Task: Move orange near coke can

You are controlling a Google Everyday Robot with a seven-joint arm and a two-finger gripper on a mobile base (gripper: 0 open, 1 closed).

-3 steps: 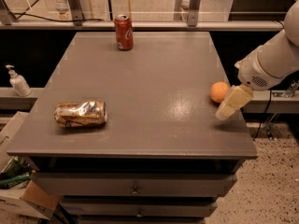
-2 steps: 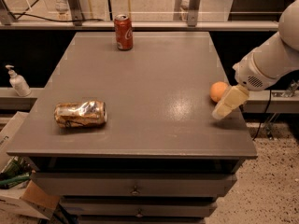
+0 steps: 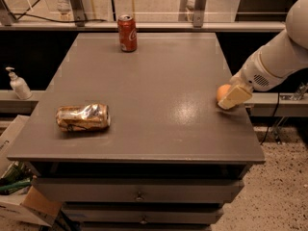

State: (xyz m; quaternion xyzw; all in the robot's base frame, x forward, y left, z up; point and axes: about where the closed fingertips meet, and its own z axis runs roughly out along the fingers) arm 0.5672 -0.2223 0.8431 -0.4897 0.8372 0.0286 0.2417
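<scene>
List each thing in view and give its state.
coke can: upright at the far edge of the table
orange: on the table's right edge, partly behind the gripper
gripper: low, right by the orange
crushed can: dented, lying on its side
drawers: shut
pump bottle: upright, left of the table

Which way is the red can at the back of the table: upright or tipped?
Upright: the coke can stands on its base, silver top up. The claw is at the table's right edge, beside the orange.
</scene>
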